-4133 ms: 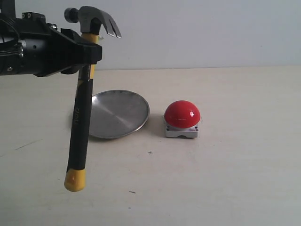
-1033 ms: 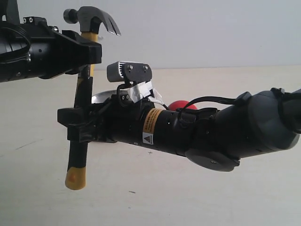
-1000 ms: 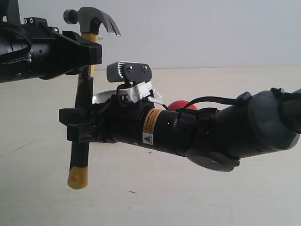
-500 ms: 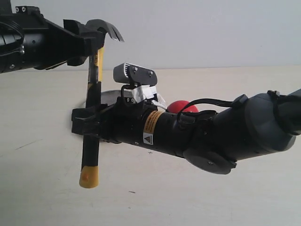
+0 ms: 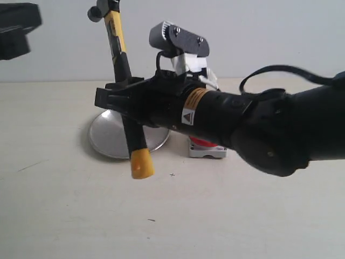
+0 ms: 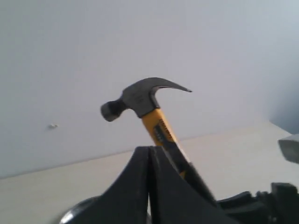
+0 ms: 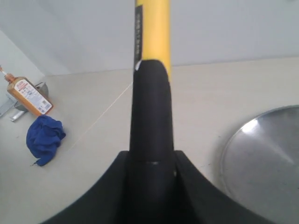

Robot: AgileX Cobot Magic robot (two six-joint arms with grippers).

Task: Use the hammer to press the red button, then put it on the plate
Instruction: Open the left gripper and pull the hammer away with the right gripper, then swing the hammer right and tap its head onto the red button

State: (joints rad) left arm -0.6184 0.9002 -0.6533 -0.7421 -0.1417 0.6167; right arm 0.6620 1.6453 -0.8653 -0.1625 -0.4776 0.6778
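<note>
The hammer [image 5: 125,70] is off the table and tilted, its dark head [image 6: 135,99] up and its yellow butt [image 5: 142,164] down in front of the plate. My right gripper [image 5: 119,98] is shut on the black handle [image 7: 152,116]. My left gripper [image 6: 149,150] is shut with nothing in it; it sits apart from the hammer at the upper left [image 5: 21,27]. The silver plate [image 5: 105,141] lies on the table behind the hammer's butt. The right arm hides most of the red button; a red sliver and its grey base [image 5: 207,149] show below it.
The right arm [image 5: 259,124] stretches across the middle above the table. In the right wrist view a blue cloth [image 7: 44,135] and an orange-labelled bottle [image 7: 28,95] lie farther off on the table. A pale wall stands behind.
The left gripper has let go of the hammer and pulled back up and to the left. The right gripper, still shut on the handle, has lifted the hammer rightward and tilted it.
</note>
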